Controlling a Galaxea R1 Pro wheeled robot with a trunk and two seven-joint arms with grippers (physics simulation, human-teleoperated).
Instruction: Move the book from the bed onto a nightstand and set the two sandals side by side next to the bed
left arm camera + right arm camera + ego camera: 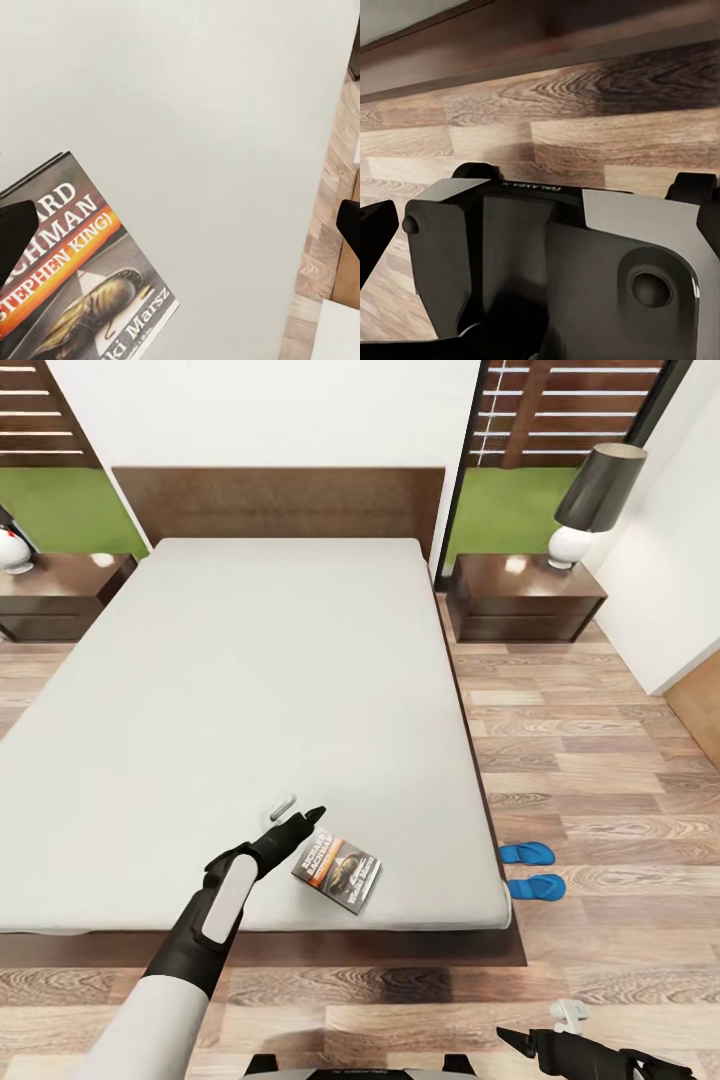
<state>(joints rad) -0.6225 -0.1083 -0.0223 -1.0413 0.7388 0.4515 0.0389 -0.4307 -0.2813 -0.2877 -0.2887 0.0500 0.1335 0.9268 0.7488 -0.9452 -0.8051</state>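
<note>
Your right hand [520, 1042] sits lowest and nearest, over the floor short of the bed [250, 690]; whether it's parted or closed you can't tell. Your left hand [296, 815] hovers above the bed's near edge, fingers apart, gripping nothing. The book [337, 872] lies flat just beside it, toward the bed's foot corner. Judged risk: pressing down on the thin cover may slide it off the mattress edge onto the floor.

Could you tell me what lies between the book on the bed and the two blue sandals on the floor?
In the head view, between the book and the sandals lie only bare grey mattress, the bed edge with its dark frame, and wood floor.
</note>
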